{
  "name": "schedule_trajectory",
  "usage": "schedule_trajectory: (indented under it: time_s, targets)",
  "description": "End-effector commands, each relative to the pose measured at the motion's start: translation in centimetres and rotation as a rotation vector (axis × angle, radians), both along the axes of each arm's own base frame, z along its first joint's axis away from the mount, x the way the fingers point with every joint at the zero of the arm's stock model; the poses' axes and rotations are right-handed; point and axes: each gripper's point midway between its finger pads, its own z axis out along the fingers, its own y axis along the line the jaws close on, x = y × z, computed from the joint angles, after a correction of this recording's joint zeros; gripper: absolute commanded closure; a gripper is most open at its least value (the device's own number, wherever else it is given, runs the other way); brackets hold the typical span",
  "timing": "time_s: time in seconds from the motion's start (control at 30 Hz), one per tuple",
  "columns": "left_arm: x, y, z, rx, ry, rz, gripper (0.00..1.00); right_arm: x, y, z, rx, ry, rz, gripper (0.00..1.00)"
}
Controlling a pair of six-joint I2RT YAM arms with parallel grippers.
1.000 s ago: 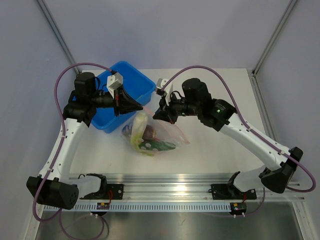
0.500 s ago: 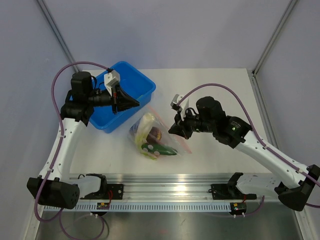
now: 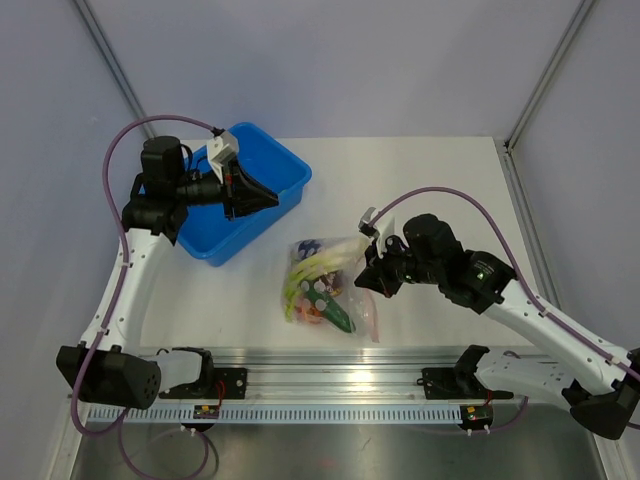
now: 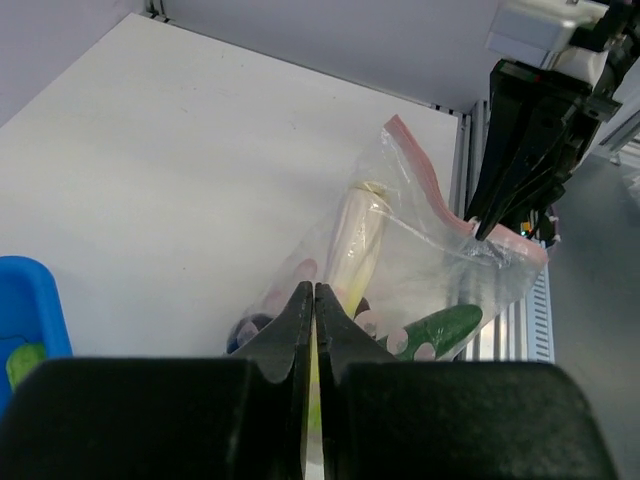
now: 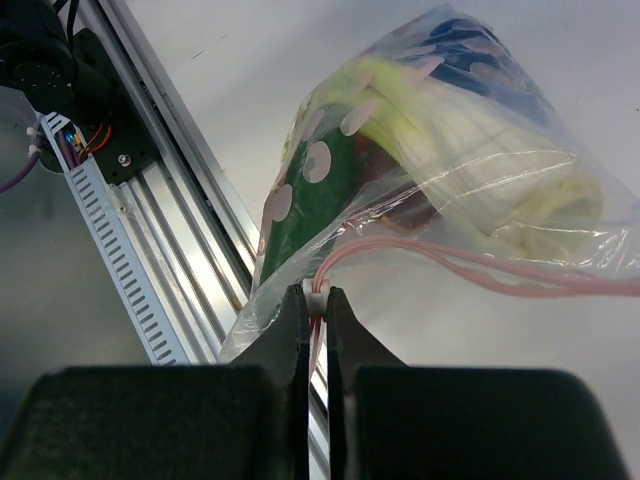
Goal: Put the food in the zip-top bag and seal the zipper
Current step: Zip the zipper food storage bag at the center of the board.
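Right end effector (image 4: pixel 483 231) pinches the zip-top bag (image 4: pixel 415 262)

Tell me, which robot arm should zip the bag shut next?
Right. The right end effector pinches the zipper on the zip-top bag; the left end effector is shut, away by the blue bin.

White table (image 3: pixel 430 190), pale lavender walls (image 3: pixel 330 60)

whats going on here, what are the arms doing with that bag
The food is inside the zip-top bag, which rests on the table; a green cucumber piece and a pale stalk show through the plastic. The right gripper has its jaws pinched on the pink zipper at the bag's edge. The left gripper is shut on nothing, up by the blue bin. Whether the zipper is fully sealed cannot be told.
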Motion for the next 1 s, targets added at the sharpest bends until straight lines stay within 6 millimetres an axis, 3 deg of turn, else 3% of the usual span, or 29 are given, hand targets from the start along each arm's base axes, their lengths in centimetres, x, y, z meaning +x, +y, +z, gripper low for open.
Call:
schedule_trajectory:
  time_s: [0.0, 0.13, 0.17, 0.23, 0.27, 0.33, 0.37, 0.4, 0.47, 0.57, 0.7, 0.97]
  targets:
    - [-0.2, -1.1, 2.6, -0.031, -0.062, -0.059, 0.76, 0.4, 0.9, 2.1, 0.056, -0.040, 0.011, 1.00]
    - [-0.9, -2.2, 2.8, -0.011, -0.063, -0.088, 0.44, 1.4, 1.9, 3.5, 0.041, -0.096, 0.058, 1.00]
    - [-1.1, -2.5, 2.8, -0.005, -0.071, -0.091, 0.41, 1.7, 2.3, 4.7, 0.049, -0.131, 0.078, 1.00]
    - [-1.3, -2.5, 2.9, -0.001, -0.092, -0.097, 0.37, 2.0, 3.2, 5.2, 0.044, -0.140, 0.121, 1.00]
    - [-1.4, -2.5, 3.0, 0.000, -0.100, -0.097, 0.37, 2.2, 3.6, 6.8, 0.059, -0.185, 0.146, 1.00]
    - [-1.6, -2.4, 2.9, 0.008, -0.104, -0.099, 0.36, 2.3, 4.4, 7.3, 0.057, -0.194, 0.194, 1.00]
    - [-1.5, -2.4, 3.1, 0.014, -0.129, -0.101, 0.35, 2.5, 4.7, 9.1, 0.073, -0.247, 0.218, 1.00]
    - [-1.7, -2.2, 2.9, 0.024, -0.119, -0.100, 0.35, 2.6, 4.9, 8.9, 0.056, -0.238, 0.238, 1.00]
    - [-1.7, -2.0, 2.9, 0.041, -0.133, -0.091, 0.34, 2.4, 5.3, 11.2, 0.075, -0.294, 0.287, 1.00]
    - [-1.9, -1.7, 3.5, 0.059, -0.189, -0.088, 0.33, 2.1, 5.1, 12.4, 0.063, -0.330, 0.328, 1.00]
    - [-2.0, -1.2, 4.2, 0.065, -0.244, -0.068, 0.32, 2.2, 4.4, 13.1, 0.040, -0.367, 0.327, 1.00]
    - [-3.2, -1.6, 4.0, 0.026, -0.249, -0.154, 0.28, 2.2, 4.5, 12.4, 0.027, -0.366, 0.336, 1.00]
